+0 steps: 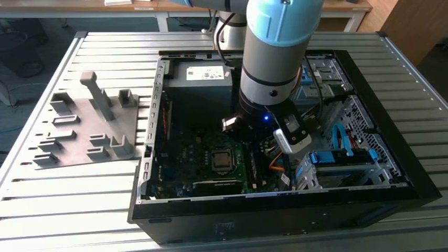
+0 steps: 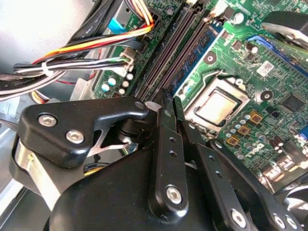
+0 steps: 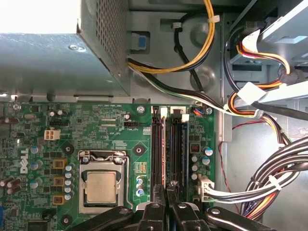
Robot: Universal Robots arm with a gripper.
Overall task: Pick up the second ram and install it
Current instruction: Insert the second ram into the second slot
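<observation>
Item: the second ram (image 3: 167, 144), a thin blue-green stick standing edge-up in the memory slot bank of the motherboard (image 3: 106, 125), in the slot toward the processor (image 3: 101, 186). In the second wrist view its flat face (image 2: 190, 64) shows obliquely, with small dark chips. The gripper (image 3: 168, 186) is clamped on the stick's middle, fingers (image 3: 177, 202) drawn almost together with the board's top edge running into the slit between them. The contact itself is covered by the finger bodies, so how deep the stick sits cannot be made out. Adjacent: black slot rails on either side. A further blue edge lies in the slot toward the cables, and whether it is a stick or slot plastic is unclear. Close by on that side, a bundle of striped and coloured cables (image 3: 274, 178) plugs in beside the slots, near the fingers but apart from them. Beyond the far end of the slots sits the grey power supply box (image 3: 48, 62). The exterior view adds the open computer case (image 1: 280, 207) lying on a slatted metal table (image 1: 56, 210), with the arm (image 1: 276, 63) reaching down into it and covering the slots. A grey slotted tray (image 1: 91, 126) rests on the table at the exterior view's left, well apart from the case. A drive cage (image 1: 343, 157) occupies the case on the exterior view's right.
</observation>
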